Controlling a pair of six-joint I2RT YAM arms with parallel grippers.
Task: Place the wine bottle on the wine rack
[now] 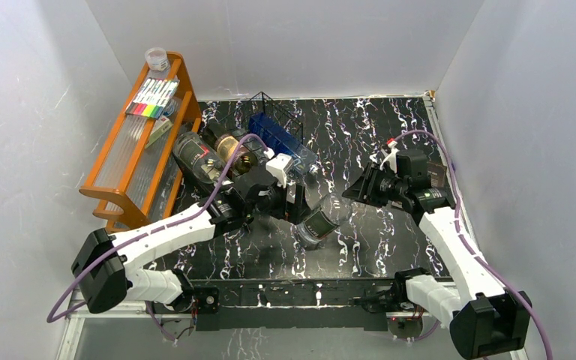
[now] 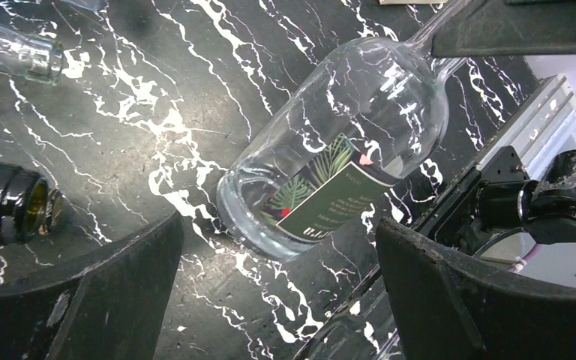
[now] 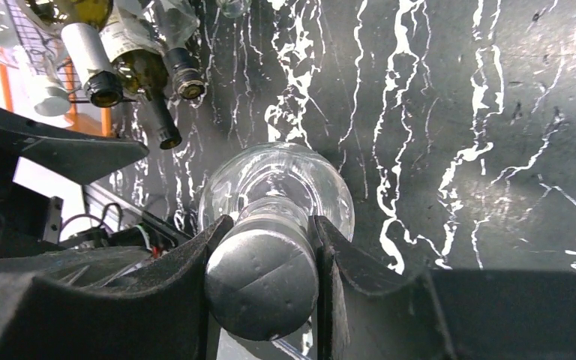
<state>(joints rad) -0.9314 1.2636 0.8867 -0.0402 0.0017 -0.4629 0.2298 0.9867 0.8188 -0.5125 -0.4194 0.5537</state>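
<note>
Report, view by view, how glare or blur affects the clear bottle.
Top external: bottle faint, its glass blending into the marbled table. Left wrist: bottle sharp, the table's white veins showing through it. Right wrist: cap close and soft, bright glare on the glass behind it.

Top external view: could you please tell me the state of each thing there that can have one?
clear wine bottle: capped, tilted, off the rack, neck clamped.
right gripper: shut on the bottle's neck.
left gripper: open, holding nothing, over the bottle.
wine rack: upright, not yet holding the clear bottle.
other bottles: lying on their sides at the rack.
</note>
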